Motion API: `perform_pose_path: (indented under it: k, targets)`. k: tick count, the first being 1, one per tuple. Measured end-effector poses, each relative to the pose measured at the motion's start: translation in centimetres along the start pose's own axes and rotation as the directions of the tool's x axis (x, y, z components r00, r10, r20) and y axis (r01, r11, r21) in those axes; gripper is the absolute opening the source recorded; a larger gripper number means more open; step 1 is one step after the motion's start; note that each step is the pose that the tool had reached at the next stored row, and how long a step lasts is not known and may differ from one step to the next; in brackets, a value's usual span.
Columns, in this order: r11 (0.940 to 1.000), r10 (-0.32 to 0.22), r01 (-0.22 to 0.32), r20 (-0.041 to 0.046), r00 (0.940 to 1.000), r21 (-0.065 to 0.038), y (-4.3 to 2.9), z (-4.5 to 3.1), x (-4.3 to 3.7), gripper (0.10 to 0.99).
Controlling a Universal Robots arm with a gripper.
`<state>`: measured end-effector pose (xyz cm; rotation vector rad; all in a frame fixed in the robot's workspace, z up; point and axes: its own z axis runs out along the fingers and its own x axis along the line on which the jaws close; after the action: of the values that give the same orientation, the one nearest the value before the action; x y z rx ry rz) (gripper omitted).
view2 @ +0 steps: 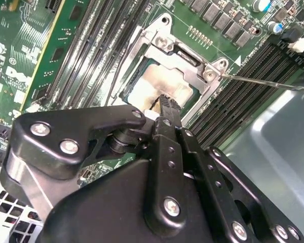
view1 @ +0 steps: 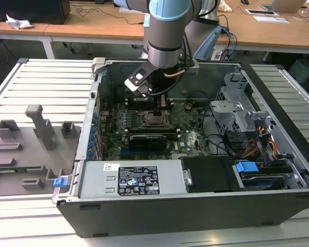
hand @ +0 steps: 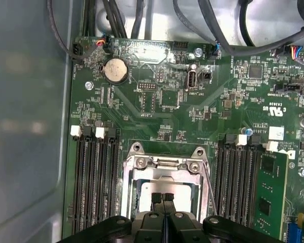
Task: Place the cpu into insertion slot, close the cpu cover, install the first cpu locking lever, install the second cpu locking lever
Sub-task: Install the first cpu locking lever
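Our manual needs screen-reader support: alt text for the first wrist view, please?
The shut gripper hangs right over the cpu, with the cover lying around it. Memory slots flank them on the green motherboard, with a coin battery beyond.

Long black memory slots [hand: 93, 182] flanking square metal cpu cover [hand: 161, 163]; thin steel lever rod [view2: 268, 82] sticking out; grey case wall [hand: 25, 126] crowding one side.

The cpu [view2: 164, 83] lies inside the cpu cover [view2: 192, 59] window (memory slots [hand: 93, 187] flank both sides).
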<state>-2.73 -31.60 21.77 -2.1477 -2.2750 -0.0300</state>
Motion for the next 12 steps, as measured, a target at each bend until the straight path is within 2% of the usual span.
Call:
perform_pose_path:
  k: [4, 12]
  targets:
    - [1.0, 0.0, 0.0, 0.0, 1.0, 0.0, 0.01, -0.34, 0.01, 0.106]
    - [1.0, 0.0, 0.0, 0.0001, 1.0, 0.0, 0.02, -3.28, 0.07, 0.106]
